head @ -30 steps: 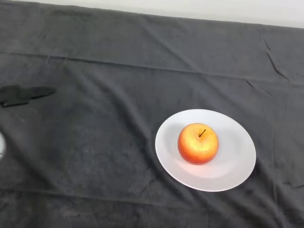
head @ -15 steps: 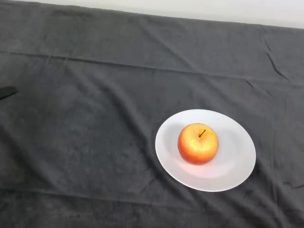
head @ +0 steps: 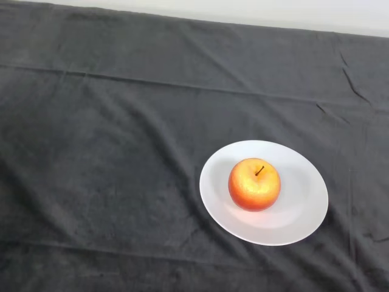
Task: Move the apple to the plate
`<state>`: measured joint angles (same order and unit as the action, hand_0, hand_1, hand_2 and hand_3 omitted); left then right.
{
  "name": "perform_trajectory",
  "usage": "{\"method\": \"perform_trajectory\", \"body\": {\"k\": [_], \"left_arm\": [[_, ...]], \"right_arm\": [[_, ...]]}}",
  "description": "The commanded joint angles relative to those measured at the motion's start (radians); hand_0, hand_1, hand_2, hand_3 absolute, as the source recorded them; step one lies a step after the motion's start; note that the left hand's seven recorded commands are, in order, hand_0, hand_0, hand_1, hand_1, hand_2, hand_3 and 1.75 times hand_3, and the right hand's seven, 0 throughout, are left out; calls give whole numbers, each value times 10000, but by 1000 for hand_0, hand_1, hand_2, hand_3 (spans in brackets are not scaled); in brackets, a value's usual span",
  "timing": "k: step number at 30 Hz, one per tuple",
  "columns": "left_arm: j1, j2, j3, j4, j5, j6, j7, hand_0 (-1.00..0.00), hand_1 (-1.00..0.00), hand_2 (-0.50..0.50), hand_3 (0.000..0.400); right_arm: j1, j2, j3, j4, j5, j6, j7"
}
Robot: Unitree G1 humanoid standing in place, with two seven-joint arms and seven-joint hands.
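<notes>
Where the dark grey cloth is spread over the surface, one round white plate is seen right of centre. One red-and-yellow apple with a short dark stem is set upright on the plate, slightly left of its middle.

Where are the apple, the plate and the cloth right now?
apple (head: 254, 184): head view, on its orange-red skin just below the stem.
plate (head: 304, 210): head view, on the bare white rim to the apple's right.
cloth (head: 109, 158): head view, on the dark fabric left of the plate.
</notes>
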<state>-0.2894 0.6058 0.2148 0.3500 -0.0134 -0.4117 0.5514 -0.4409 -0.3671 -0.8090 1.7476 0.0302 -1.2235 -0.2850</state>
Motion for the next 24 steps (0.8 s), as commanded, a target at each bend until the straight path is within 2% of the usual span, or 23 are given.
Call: {"method": "perform_trajectory", "body": {"k": [1, 24], "left_arm": [[-3, 25, 195, -534, 239, 75, 154, 0, 0, 0, 0], [-69, -346, 516, -480, 597, 44, -107, 0, 0, 0, 0]], "right_arm": [[1237, 1292, -51, 565, 40, 236, 7], [1237, 1293, -45, 564, 48, 237, 9]]}}
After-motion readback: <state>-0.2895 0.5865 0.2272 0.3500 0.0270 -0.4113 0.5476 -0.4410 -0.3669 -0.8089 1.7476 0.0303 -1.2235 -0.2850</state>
